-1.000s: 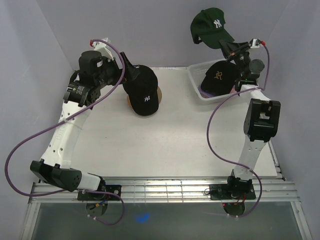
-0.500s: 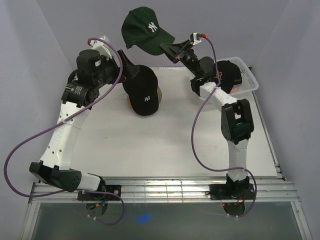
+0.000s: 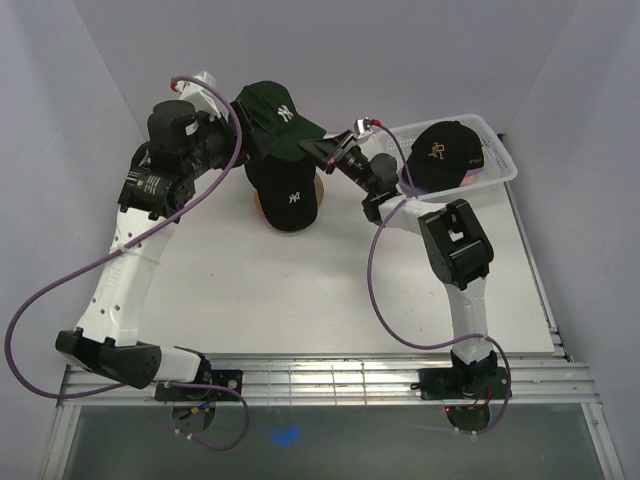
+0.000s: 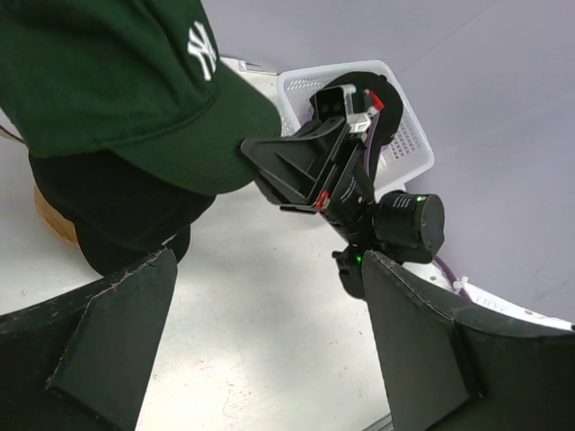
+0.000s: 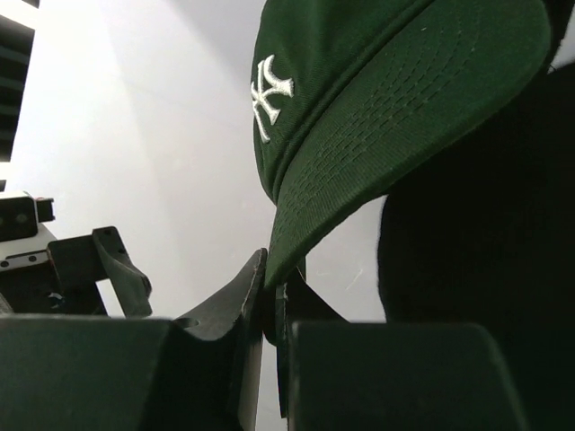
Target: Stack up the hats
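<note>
At the table's [image 3: 300,290] far right corner a basket [image 3: 505,165] is seen, with a black cap [image 3: 440,150] lying in it. Near the far edge, left of the middle, a second black cap [image 3: 288,190] is set over a stand [image 4: 54,220]. A green cap [image 3: 275,115] is held directly above it, its brim pinched by the right gripper [image 3: 318,145]. The left gripper [image 4: 268,260], partly hiding both caps, is spread wide.

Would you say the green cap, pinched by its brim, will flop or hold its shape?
The green cap probably holds its shape: gripped only at the brim edge by the right tool, it juts out without sagging. It seems light, since that small pinch carries it. Its fabric crown might slide on the black cap.
</note>
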`<state>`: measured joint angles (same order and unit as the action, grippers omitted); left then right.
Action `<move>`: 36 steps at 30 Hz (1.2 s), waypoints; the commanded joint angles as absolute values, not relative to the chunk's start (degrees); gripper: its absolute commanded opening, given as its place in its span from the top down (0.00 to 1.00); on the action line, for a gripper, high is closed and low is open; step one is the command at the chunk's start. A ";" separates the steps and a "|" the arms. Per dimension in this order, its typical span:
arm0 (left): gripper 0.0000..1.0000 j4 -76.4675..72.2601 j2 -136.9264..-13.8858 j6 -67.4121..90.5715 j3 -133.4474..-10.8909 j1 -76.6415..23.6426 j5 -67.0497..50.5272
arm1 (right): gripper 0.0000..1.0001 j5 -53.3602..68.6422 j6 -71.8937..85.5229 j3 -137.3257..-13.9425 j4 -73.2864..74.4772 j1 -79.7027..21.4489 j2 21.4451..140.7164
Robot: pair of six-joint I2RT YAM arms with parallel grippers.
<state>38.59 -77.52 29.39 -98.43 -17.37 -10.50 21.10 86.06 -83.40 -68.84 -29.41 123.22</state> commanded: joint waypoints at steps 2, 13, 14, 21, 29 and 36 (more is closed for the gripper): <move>0.06 38.85 -75.24 28.83 -99.49 -17.05 -10.72 | 0.92 19.07 85.43 -78.41 -80.15 -29.97 118.92; 0.06 38.41 -75.50 28.74 -98.35 -17.14 -10.90 | 0.92 16.00 86.39 -62.94 -86.48 -30.76 113.73; 0.06 38.50 -75.41 28.74 -98.18 -17.05 -10.90 | 0.92 16.00 86.66 -62.67 -87.27 -30.76 113.82; 0.06 37.80 -75.59 28.48 -96.07 -17.05 -10.63 | 0.92 14.59 88.42 -58.19 -90.79 -31.29 113.29; 0.06 36.30 -76.64 28.65 -92.65 -17.05 -10.81 | 0.92 14.32 88.16 -52.91 -87.81 -32.25 111.36; 0.06 34.54 -77.43 28.39 -88.42 -17.05 -10.11 | 0.92 15.38 88.59 -50.10 -84.73 -33.22 112.15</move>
